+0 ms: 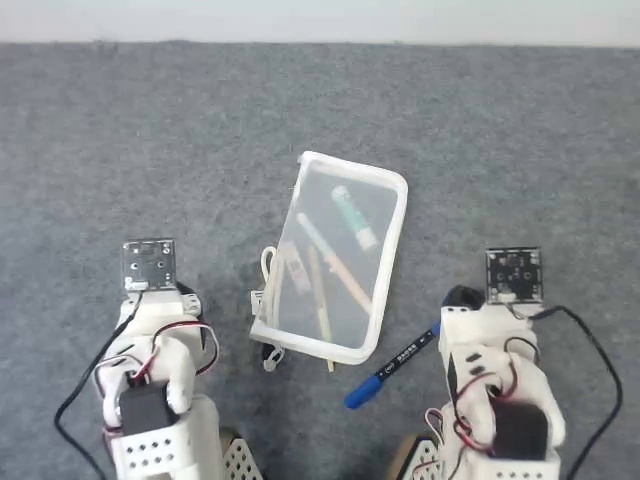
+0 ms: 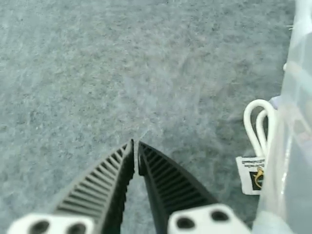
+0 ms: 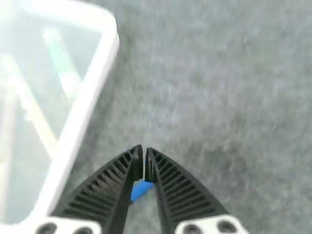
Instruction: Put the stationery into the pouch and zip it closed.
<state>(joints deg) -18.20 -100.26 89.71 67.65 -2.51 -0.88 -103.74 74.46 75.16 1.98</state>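
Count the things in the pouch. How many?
4, it seems: a green stick at the far end, a pale pen across the middle, a pencil beside it, and a small piece beside that. Others may hide.

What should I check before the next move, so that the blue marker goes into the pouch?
1. All stationery inside the pouch: not ok, the blue marker lies on the carpet beside it.
2. Right hand open for grasping: not ok, shut above the marker.
3. Left hand free: ok, shut on nothing, beside the pouch's white loop.
4. Pouch unzipped: cannot tell.
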